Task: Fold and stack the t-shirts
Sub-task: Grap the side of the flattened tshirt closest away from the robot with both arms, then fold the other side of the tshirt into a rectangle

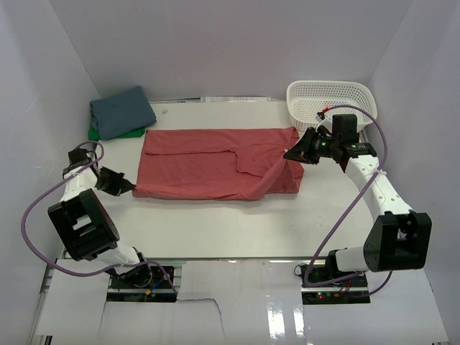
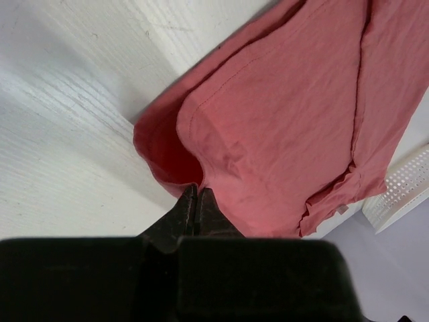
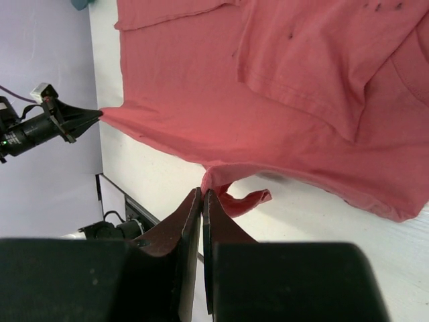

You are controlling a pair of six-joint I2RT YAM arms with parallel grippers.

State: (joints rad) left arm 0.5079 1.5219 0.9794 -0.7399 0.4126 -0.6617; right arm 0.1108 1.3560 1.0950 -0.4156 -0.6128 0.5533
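Note:
A coral-red t-shirt (image 1: pixel 208 164) lies spread across the middle of the table, partly folded lengthwise. My left gripper (image 1: pixel 132 188) is shut on its near left corner, and the cloth (image 2: pixel 281 121) bunches right at the closed tips (image 2: pixel 196 190). My right gripper (image 1: pixel 289 154) is shut on the shirt's right edge and holds it high above the table, so a flap drapes down. In the right wrist view a pinch of red cloth (image 3: pixel 268 100) sits between the closed tips (image 3: pixel 202 192). A folded slate-blue t-shirt (image 1: pixel 122 111) rests on a green one (image 1: pixel 108 134) at the back left.
A white mesh basket (image 1: pixel 330 97) stands at the back right, just behind my right gripper; its corner (image 2: pixel 402 191) shows in the left wrist view. White walls close in the table on three sides. Both arm bases sit at the near edge.

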